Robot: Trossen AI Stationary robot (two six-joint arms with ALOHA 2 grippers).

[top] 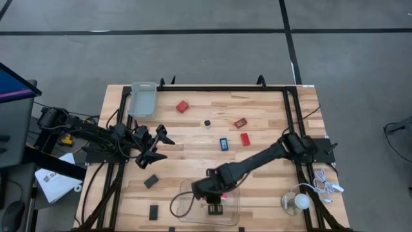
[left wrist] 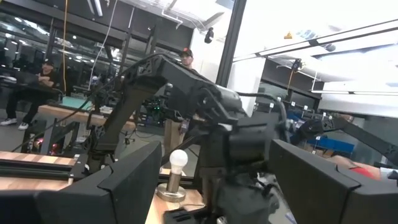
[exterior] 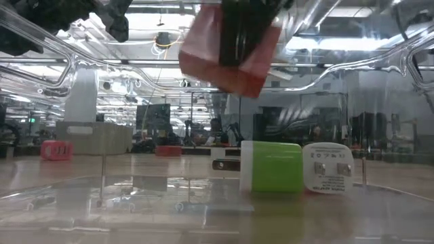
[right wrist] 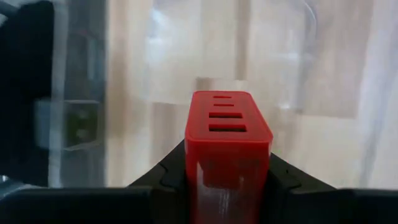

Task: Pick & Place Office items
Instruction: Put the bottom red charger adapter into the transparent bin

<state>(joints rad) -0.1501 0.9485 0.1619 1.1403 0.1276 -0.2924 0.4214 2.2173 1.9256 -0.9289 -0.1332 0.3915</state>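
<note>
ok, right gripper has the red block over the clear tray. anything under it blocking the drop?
Nothing visible directly beneath. The right gripper holds the red block above the clear tray; the right wrist view shows bare tray floor ahead. In the low view a green-and-white adapter already sits in the tray, off to one side of the block.

Even overhead light on tabletop point(top: 193, 138) — ceiling-lamp glare in low view, clear tray point(exterior: 203, 196) reflections, right wrist background blurred

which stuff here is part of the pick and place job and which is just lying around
Job:
- red block held in the right gripper over the clear tray
- red blocks
- blue piece
- black rectangles
- green and white piece

Lying about:
- white bulb
- far tray
- papers
</note>
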